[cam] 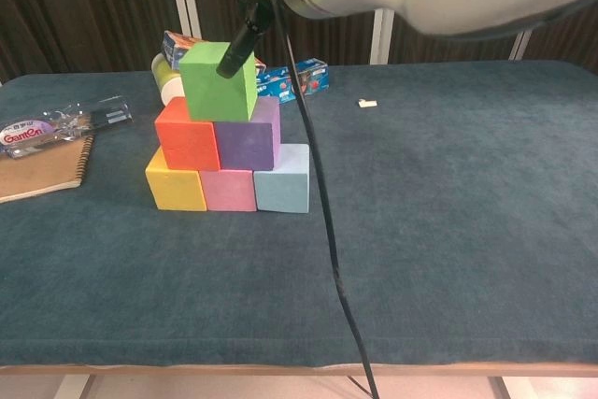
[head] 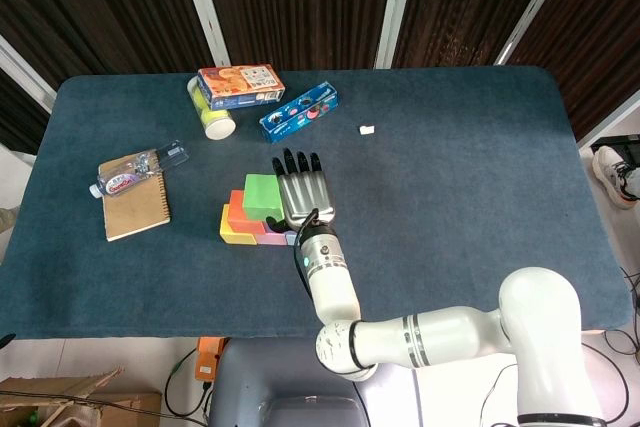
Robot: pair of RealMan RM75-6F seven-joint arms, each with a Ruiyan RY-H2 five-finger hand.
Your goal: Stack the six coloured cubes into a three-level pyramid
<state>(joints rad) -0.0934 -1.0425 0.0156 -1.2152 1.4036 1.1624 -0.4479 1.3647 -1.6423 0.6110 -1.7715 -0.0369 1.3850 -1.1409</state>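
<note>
**Pyramid built, hand close by: knock-over risk on retreat**

Head view: right hand [head: 303,194] sits just right of the green cube [head: 264,195], flat, fingers [head: 298,162] stretched forward and slightly apart, holding nothing. Whether it touches the green cube's right face, can't tell from above. Green cube tops the stack; red cube [head: 236,208] and yellow cube [head: 231,232] peek out left of it. Left hand not visible. Off task, left of or beyond the green cube: notebook [head: 134,205] with a bottle [head: 139,168] on it, orange box [head: 240,84], blue box [head: 298,112].

Chest view: all three levels in place on the tabletop [cam: 448,212]. Yellow cube [cam: 177,181], pink cube [cam: 229,190], light blue cube [cam: 283,180] at the bottom; red cube [cam: 188,134] and purple cube [cam: 248,135] in the middle; green cube [cam: 219,80] on top. The green cube sits roughly centred, over both the red and the purple one. The arm's black cable [cam: 318,203] hangs just right of the green cube and drops just right of the light blue cube.

Risks: a sideways pull-back toward the green cube could brush it and tip it off. The cable could drag across it or snag the light blue cube as the arm moves. A straight lift looks safest.
</note>
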